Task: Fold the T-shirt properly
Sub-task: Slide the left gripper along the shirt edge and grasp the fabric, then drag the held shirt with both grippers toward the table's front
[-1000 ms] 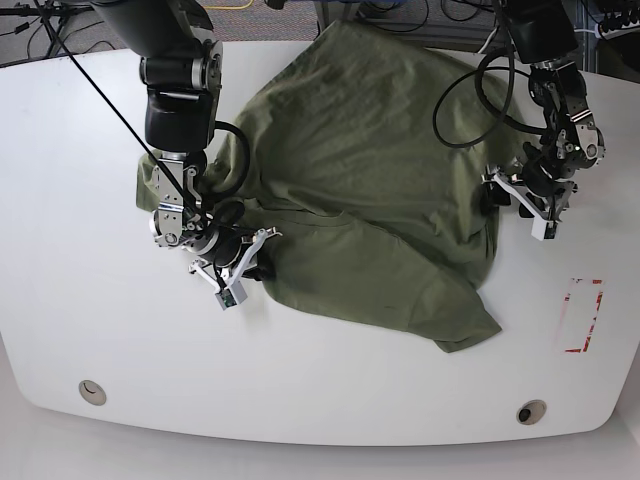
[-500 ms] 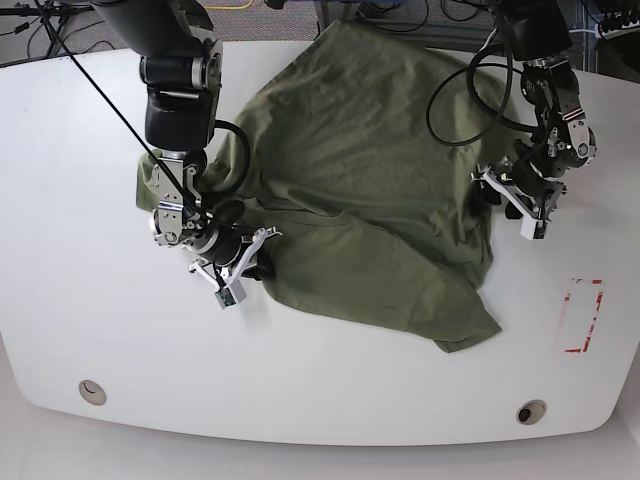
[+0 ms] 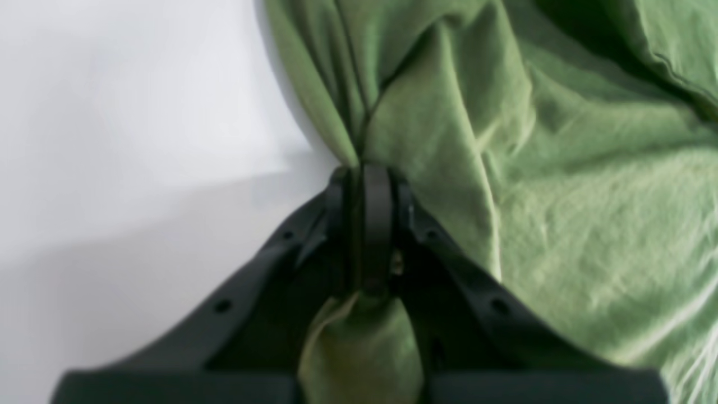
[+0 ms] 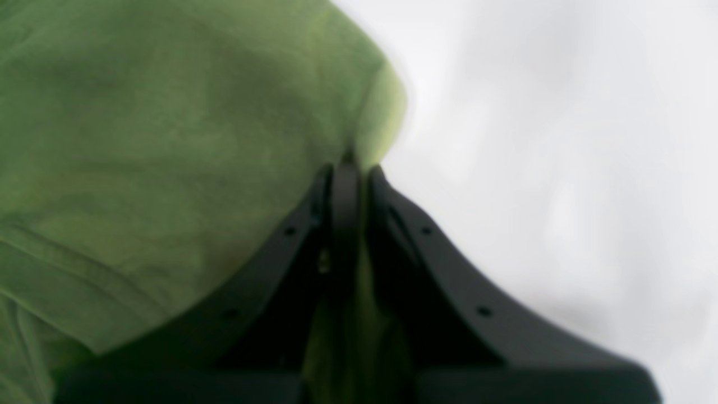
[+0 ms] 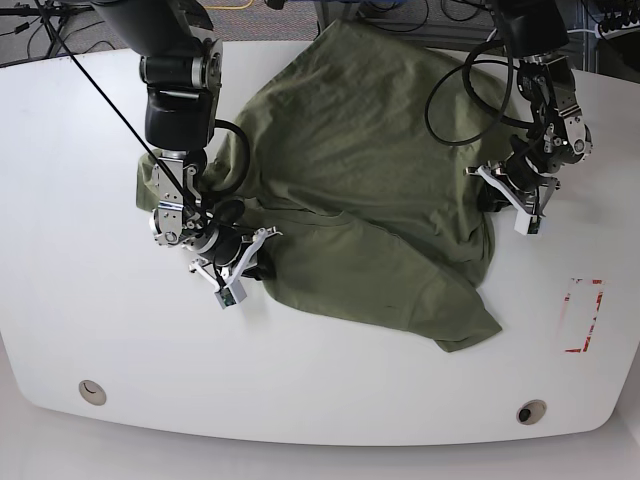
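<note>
The T-shirt [image 5: 360,190] lies in a loose, crumpled heap over the upper middle of the white desk [image 5: 90,320], and its top part hangs past the far edge at the top of the frame. No clean fold is visible yet: one layer is thrown diagonally over another and the cloth is full of wrinkles. I judge the task to be at its beginning, with the spreading and all the folds left to do.

The left tool [image 5: 507,196], at the right of the base view, is clenched on a bunched edge of the T-shirt; in the left wrist view the cloth comes through between the closed jaws. The right tool [image 5: 243,262], at the left of the base view, is also clenched on the cloth, at the lower left border of the heap.

There is much open desk in the lower half of the frame and at the far left, so I think the garment can be pulled there to flatten it. A red rectangle mark [image 5: 581,316] is at the lower right, well apart from the cloth.
</note>
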Tool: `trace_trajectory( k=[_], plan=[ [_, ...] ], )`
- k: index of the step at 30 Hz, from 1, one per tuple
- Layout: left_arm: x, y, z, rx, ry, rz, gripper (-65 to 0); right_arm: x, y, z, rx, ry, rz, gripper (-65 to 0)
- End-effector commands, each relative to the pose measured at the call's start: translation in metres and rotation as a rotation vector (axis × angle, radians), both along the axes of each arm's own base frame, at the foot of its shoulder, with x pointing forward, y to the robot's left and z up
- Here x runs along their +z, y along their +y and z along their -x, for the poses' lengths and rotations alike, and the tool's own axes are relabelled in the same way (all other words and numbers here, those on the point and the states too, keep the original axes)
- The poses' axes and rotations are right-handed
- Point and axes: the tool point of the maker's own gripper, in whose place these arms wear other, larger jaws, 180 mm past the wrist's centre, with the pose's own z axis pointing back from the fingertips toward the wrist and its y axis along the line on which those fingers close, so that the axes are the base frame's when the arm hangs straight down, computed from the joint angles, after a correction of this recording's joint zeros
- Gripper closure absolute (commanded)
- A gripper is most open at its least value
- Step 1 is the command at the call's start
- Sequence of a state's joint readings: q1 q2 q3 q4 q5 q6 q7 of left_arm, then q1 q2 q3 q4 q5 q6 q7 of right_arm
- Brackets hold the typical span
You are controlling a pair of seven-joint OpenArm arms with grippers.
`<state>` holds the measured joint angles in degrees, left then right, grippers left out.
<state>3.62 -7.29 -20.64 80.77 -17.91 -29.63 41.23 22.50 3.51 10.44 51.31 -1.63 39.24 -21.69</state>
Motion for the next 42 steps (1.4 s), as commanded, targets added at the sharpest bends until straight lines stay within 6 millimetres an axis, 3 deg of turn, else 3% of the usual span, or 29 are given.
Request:
trace_trajectory(
  k=[1,6,16,18,28,32,38,42],
  plan=[
    [-0.010,0.006,0.012,-0.010,0.070,-0.042,-2.1,0.007,-0.001,-0.006,0.020,-0.010,0.019,-1.2],
    [-0.011,0.006,0.014,-0.006,0.075,-0.041,-1.5,0.007,-0.001,-0.006,0.019,-0.008,0.018,-1.2],
    [0.012,0.006,-0.010,-0.010,0.010,-0.044,-0.4,0.018,-0.003,-0.013,0.012,-0.038,0.019,-0.6],
    [0.038,0.009,-0.033,-0.011,-0.050,-0.060,0.0,0.022,-0.011,-0.014,0.008,-0.045,0.040,-0.6],
    [0.077,0.011,-0.059,-0.024,-0.135,-0.098,0.0,0.051,-0.022,-0.019,0.014,-0.094,0.121,-0.5],
    [0.097,0.009,-0.066,-0.036,-0.175,-0.120,0.0,0.061,-0.028,-0.014,0.018,-0.096,0.180,-0.2],
    [0.101,0.007,-0.074,-0.054,-0.182,-0.129,0.0,0.072,-0.034,-0.003,0.018,-0.106,0.241,-0.3],
    [0.106,0.006,-0.087,-0.074,-0.198,-0.134,-0.1,0.078,-0.039,0.020,0.015,-0.108,0.300,-0.3]
  ],
)
